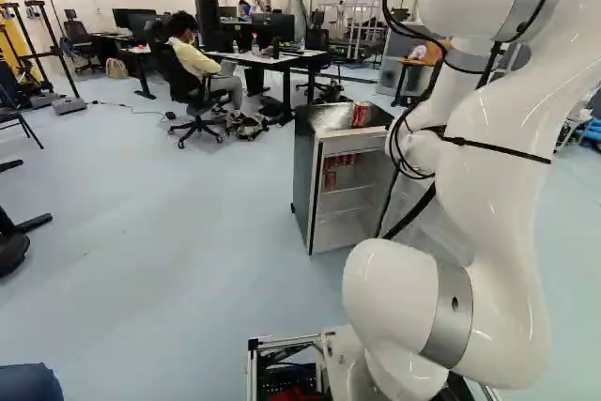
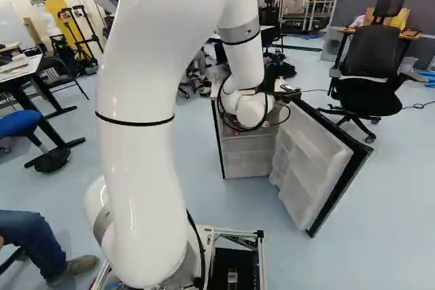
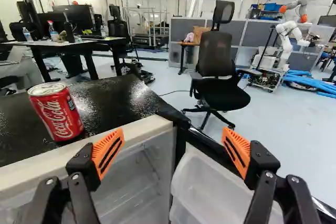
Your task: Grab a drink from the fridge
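The fridge [image 1: 302, 176] stood open. The hand [image 3: 173, 139] gaped wide, holding nothing. Red cans [image 1: 330, 180] sat high inside, another can [image 3: 56, 113] on top; probably weighty if full, slick and dentable, each wanted a gentle mid-body squeeze.

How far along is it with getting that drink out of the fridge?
The fridge has its door open, so that part looks done. A red can stands on top; whether it came from inside, I can't tell. The gripper is open, holding nothing. Other cans sit inside. Left, probably: gripping a can and lifting it, unless the top one already counts.
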Robot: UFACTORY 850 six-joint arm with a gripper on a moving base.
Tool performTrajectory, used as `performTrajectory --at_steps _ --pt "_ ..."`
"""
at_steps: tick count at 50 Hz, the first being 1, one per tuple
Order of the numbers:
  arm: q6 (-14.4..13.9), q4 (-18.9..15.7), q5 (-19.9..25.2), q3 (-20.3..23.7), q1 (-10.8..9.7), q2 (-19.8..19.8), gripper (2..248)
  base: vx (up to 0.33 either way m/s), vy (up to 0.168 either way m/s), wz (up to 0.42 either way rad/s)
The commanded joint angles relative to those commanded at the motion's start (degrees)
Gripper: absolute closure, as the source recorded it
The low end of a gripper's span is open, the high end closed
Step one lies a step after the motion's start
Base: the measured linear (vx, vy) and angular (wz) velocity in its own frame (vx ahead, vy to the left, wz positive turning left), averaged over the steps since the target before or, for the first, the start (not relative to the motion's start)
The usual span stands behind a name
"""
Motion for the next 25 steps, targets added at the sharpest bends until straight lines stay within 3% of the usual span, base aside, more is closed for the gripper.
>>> performTrajectory --at_steps 25 --pt "0.00 0.00 -0.05 -2.55 -3.95 -1.97 3 0.000 0.000 0.000"
